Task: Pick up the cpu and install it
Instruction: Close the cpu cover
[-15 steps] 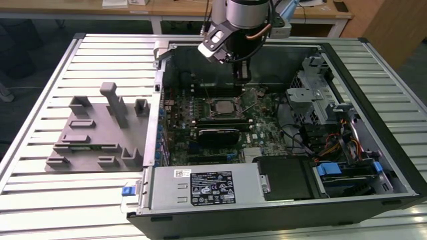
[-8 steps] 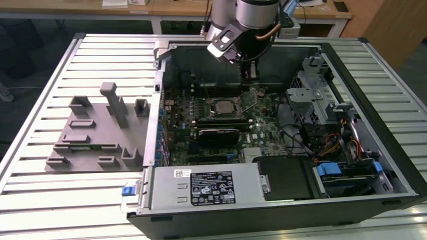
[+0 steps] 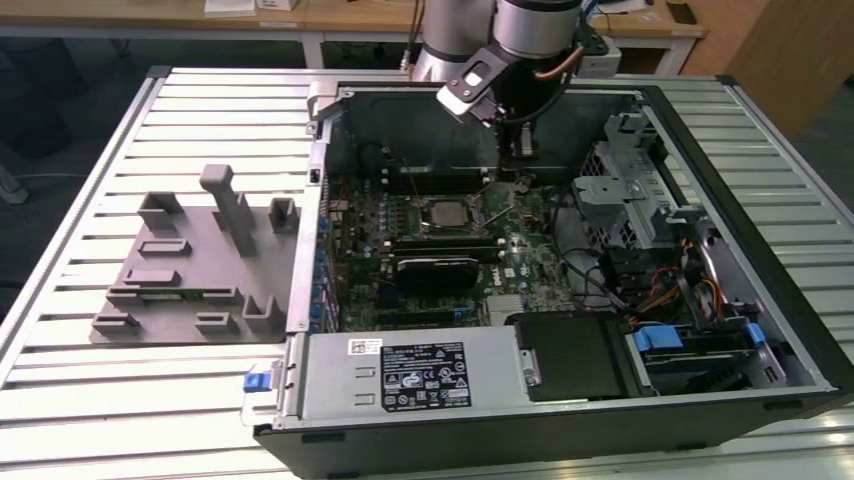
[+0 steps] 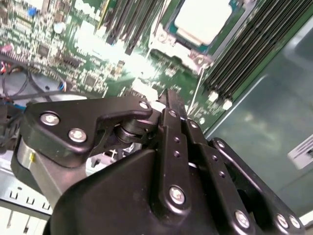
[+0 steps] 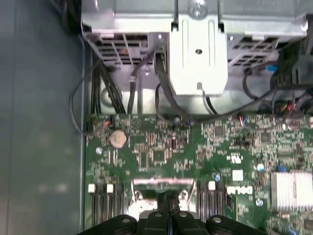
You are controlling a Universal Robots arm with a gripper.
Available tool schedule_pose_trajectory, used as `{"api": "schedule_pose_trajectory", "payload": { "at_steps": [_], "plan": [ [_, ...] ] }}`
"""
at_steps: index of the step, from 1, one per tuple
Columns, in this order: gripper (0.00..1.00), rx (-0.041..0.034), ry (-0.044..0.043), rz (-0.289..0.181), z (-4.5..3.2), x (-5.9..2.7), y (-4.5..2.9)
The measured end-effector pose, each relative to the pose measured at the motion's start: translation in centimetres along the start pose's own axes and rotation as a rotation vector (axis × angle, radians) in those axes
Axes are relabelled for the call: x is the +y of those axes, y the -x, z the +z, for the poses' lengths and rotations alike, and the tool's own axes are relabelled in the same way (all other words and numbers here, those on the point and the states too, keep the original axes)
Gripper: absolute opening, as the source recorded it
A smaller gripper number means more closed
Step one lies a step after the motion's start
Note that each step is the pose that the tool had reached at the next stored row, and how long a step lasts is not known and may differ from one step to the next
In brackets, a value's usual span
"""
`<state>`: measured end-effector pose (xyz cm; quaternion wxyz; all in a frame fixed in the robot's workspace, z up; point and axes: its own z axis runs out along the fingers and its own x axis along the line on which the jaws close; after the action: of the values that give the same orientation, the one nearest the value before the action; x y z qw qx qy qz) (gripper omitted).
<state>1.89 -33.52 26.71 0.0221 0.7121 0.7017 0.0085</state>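
Observation:
The cpu [image 3: 445, 213], a flat square with a pale silver top, lies in the black-framed socket in the middle of the green motherboard [image 3: 527, 255]. In the second wrist view the cpu [image 4: 203, 19] sits in the socket beyond my fingertips. My gripper [image 3: 518, 150] hangs over the board, behind the socket and toward the exterior view's right. Its black fingers [image 4: 172, 117] are pressed together with nothing between them, and the gripper [image 5: 168, 201] looks the same in the first wrist view. A thin metal lever [image 4: 194, 98] sticks up beside the socket, close to the fingertips.
The open computer case [image 3: 747, 330] lies on a slatted metal table [image 3: 200, 110]. Grey plastic holder blocks [image 3: 200, 260] stand at the exterior view's left. A metal drive cage [image 3: 641, 200] and loose cables [image 3: 601, 265] crowd the right side; the power supply [image 3: 414, 375] is at the front.

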Motion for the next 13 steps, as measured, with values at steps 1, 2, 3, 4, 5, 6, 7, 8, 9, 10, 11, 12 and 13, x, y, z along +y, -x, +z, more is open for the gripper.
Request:
{"api": "schedule_pose_trajectory", "payload": {
  "at_steps": [1, 2, 3, 4, 5, 6, 7, 8, 9, 10, 11, 12, 13],
  "plan": [
    [0.11, 0.0, -0.0002, 0.0, 0.01, 0.28, 0.0],
    [0.11, -0.0001, -0.0003, 0.0, 0.02, 0.53, -0.01],
    [0.11, -0.0001, -0.0004, 0.0, 0.03, 0.78, -0.01],
    [0.11, 0.0, -0.0005, 0.0, 0.04, 1.04, -0.01],
    [0.11, -0.0001, -0.0006, 0.0, 0.05, 1.26, -0.02],
    [0.11, -0.0002, -0.0007, 0.0, 0.05, 1.4, -0.02],
    [0.11, -0.0002, -0.0007, 0.0, 0.06, 1.45, -0.02],
    [0.11, -0.0002, -0.0007, 0.0, 0.06, 1.45, -0.02],
    [0.11, -0.0001, -0.0007, 0.0, 0.06, 1.46, -0.02],
    [0.11, -0.0002, -0.0007, 0.0, 0.06, 1.47, -0.02],
    [0.11, 0.0, -0.0007, 0.0, 0.09, 1.5, -0.02],
    [0.11, -0.0002, -0.0006, 0.0, 0.15, 1.55, -0.02],
    [0.11, -0.0017, -0.0007, 0.0, 0.24, 1.64, -0.03]
  ]
}}
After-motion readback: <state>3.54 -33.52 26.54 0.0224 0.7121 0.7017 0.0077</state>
